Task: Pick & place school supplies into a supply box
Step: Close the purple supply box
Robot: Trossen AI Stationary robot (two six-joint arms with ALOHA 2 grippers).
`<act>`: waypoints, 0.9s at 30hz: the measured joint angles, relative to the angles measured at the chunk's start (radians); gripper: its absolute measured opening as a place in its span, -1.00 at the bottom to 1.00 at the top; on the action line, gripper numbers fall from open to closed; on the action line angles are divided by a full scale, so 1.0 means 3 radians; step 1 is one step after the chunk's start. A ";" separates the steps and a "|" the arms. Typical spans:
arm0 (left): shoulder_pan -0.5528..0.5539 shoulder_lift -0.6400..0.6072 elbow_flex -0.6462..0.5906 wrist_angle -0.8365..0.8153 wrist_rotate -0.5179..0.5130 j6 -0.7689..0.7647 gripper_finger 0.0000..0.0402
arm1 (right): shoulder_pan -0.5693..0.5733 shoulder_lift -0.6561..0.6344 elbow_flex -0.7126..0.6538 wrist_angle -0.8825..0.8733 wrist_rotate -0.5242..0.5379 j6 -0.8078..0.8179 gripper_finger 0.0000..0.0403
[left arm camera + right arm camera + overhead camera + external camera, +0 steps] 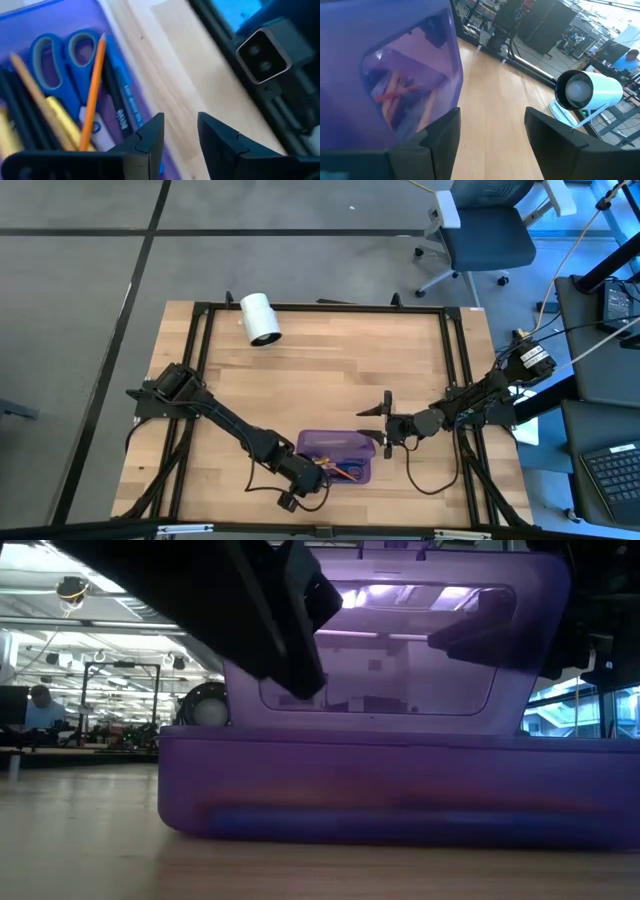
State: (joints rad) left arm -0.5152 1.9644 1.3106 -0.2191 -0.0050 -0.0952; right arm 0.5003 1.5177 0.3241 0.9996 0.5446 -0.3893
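Note:
The purple supply box (pixel 340 455) lies open near the table's near edge, its lid (pixel 400 650) standing up behind the tray (pixel 400 790). In the tray lie blue-handled scissors (pixel 57 52), an orange pencil (pixel 92 95), a blue pen (pixel 120 95), and yellow and dark pens. My left gripper (pixel 180 135) hovers open over the tray's near rim (pixel 320 470), holding nothing. My right gripper (pixel 492 135) is open at the box's right end (pixel 383 440), with the lid (pixel 395 70) beside one finger. My right gripper has one finger (pixel 442 137) close against the lid's outer face (pixel 445 95), coming level from the table's right. I cannot tell whether it touches the lid. Nothing lies between the fingers.
A white cylinder (pixel 260 318) lies near the table's far edge, also seen past my right gripper as the white cylinder (pixel 585 92). Bare wood (pixel 330 380) spreads between it and the box. A black frame (pixel 455 360) runs around the tabletop. A camera block (pixel 262 52) sits beyond the near edge.

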 joint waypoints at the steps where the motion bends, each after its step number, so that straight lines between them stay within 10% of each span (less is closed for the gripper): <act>1: 0.0000 -0.0007 0.0001 0.0023 0.0041 -0.0016 -0.44 | 0.0000 0.0000 0.0000 -0.0001 0.0001 0.0000 0.12; 27: -0.0138 -0.0017 0.0000 0.0587 0.1866 -0.1904 -0.44 | 0.0000 0.0000 0.0000 -0.0017 0.0001 0.0012 0.12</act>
State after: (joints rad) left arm -0.5567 1.9594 1.3106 -0.0428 0.5547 -0.6663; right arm 0.5003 1.5177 0.3241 0.9943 0.5449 -0.3856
